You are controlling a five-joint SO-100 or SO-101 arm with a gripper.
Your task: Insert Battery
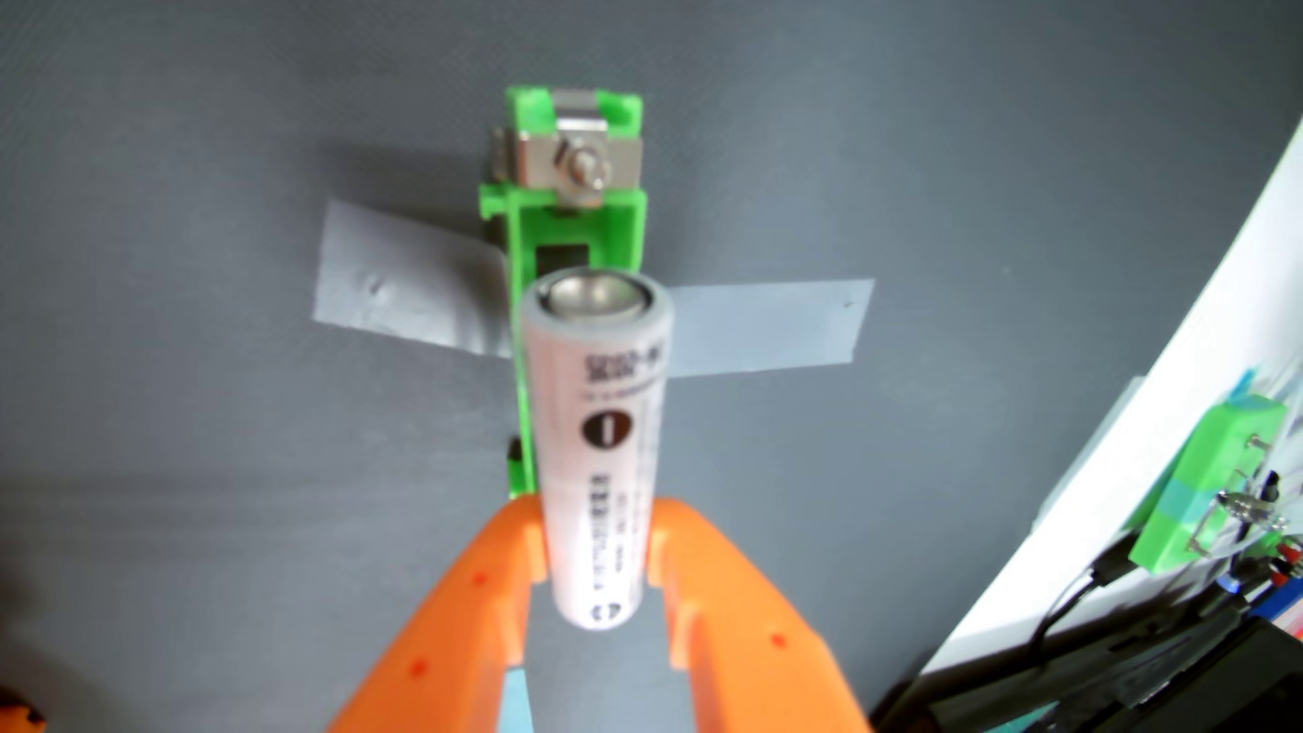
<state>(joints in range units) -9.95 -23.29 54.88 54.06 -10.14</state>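
Note:
In the wrist view my orange gripper (596, 543) is shut on a white cylindrical battery (596, 437). The battery is tilted, its metal end toward the camera and toward the far end of a green battery holder (564, 211). The holder is taped to the grey mat with grey tape (768, 324). A metal contact with a screw (578, 176) sits at the holder's far end. The battery hangs above the holder's slot and covers most of it; whether it touches the holder cannot be told.
A second green part (1184, 493) with wires and clips sits at the right on a white board (1198, 296). Black cables and a dark box (1128, 676) lie at the lower right. The grey mat (176, 352) spreads to the left.

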